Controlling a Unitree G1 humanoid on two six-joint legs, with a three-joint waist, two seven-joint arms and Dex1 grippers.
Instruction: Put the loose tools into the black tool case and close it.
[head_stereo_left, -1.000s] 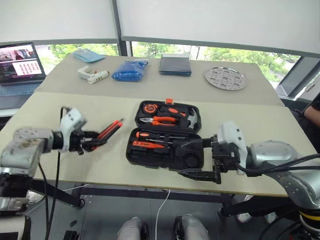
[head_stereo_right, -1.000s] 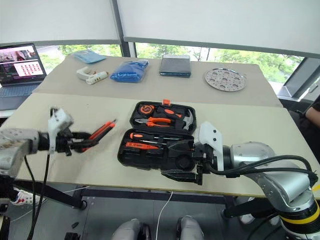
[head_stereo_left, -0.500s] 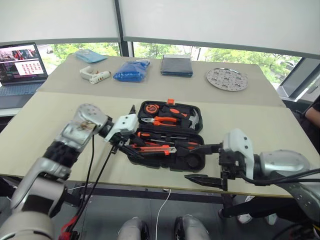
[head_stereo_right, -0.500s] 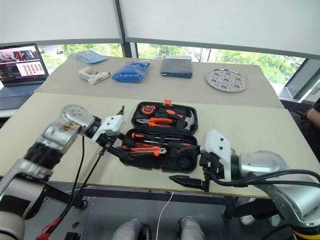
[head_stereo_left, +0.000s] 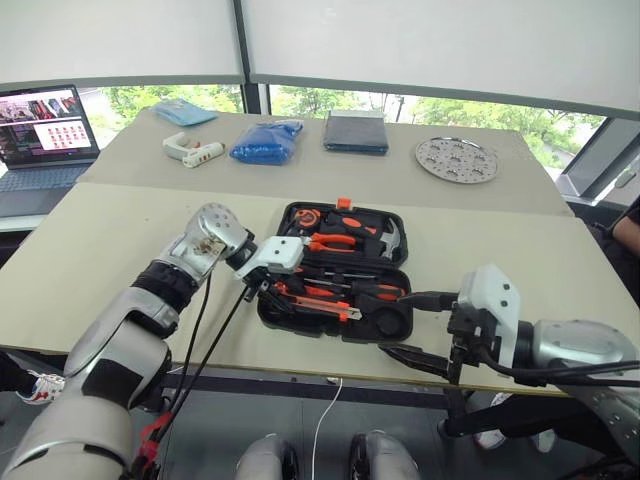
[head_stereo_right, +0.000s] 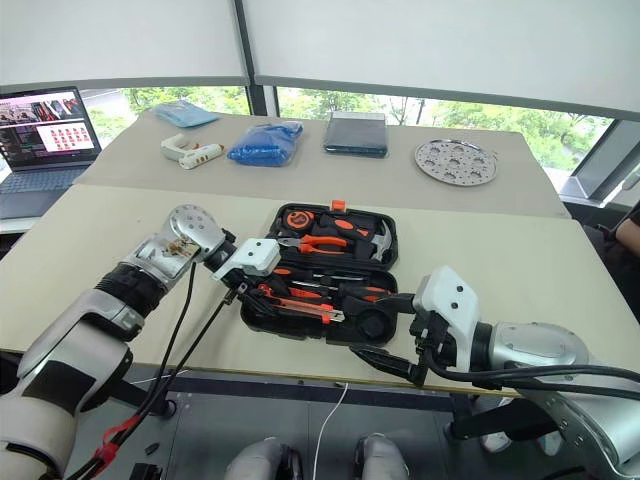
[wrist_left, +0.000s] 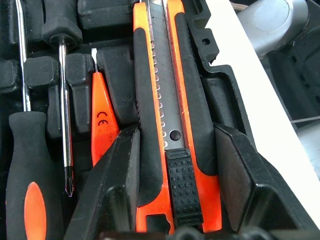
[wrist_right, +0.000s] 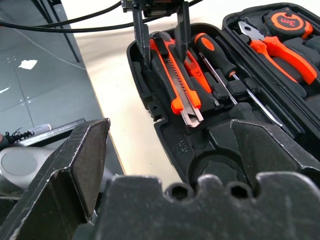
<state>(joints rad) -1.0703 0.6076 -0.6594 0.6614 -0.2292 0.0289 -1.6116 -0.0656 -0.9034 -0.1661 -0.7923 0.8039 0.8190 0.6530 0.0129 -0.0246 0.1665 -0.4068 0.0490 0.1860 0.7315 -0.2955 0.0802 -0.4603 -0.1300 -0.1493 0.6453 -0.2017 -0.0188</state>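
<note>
At the near edge of the front table (head_stereo_left: 100, 250), I see one black case (head_stereo_left: 340, 270) lying open, its lid half holding one pliers (head_stereo_left: 335, 240), one hammer (head_stereo_left: 388, 238) and one tape measure (head_stereo_left: 301, 216). My left gripper (head_stereo_left: 268, 290) reaches into the near half, jaws closed on the single knife (wrist_left: 172, 125), which lies along the tray. Beside the knife I count one slim orange tool (wrist_left: 102, 125) and two screwdrivers (wrist_right: 220, 60) seated in their slots. My right gripper (head_stereo_left: 425, 330) hangs off the case's near right corner, jaws spread wide and holding nothing. On the far table sit one glue gun (head_stereo_left: 190, 151) and one round plate (head_stereo_left: 456, 158).
</note>
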